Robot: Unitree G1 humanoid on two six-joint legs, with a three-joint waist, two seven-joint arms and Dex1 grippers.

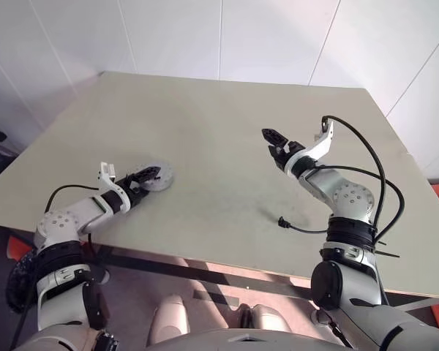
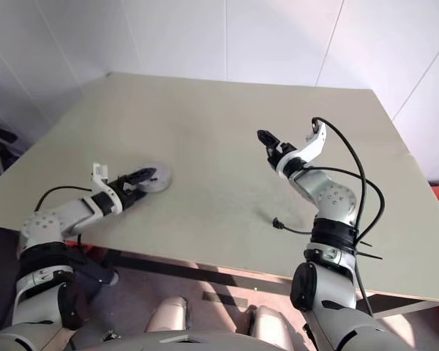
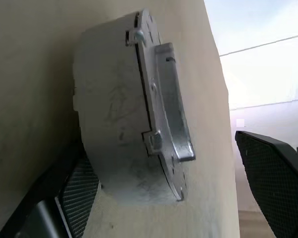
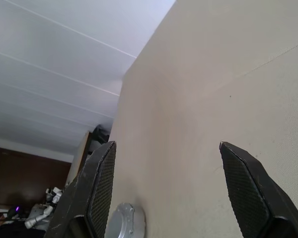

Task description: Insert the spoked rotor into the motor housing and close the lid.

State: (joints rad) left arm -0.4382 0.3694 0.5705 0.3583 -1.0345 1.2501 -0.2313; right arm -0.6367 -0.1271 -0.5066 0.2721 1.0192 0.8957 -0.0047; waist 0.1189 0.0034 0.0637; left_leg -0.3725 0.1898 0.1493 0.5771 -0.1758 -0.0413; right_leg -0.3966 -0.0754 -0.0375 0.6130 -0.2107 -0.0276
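Room: white panelled walls behind a plain beige table (image 1: 227,139)
Housing: closed, the lid (image 3: 161,114) lying on the housing (image 3: 109,124) so the pair reads as one flat grey disc (image 1: 158,175) on the table, at the tips of the left gripper's fingers
Lid edge: a small bracket or hinge piece juts from the rim on the side nearer one finger; which it is I cannot make out
Left gripper (image 1: 140,178): low over the table, fingers spread wide to either side of the disc, one finger (image 3: 77,191) close against its side and possibly touching, the other finger (image 3: 275,173) well clear of it; nothing is gripped
Right gripper (image 1: 276,146): raised above the table, well apart from the disc, fingers wide apart with nothing between them
From the right wrist: the disc (image 4: 123,221) lies far beyond the fingertips, near the left-hand finger's base in that view
Cable: a loose black plug end (image 1: 282,222) rests on the table under the right arm
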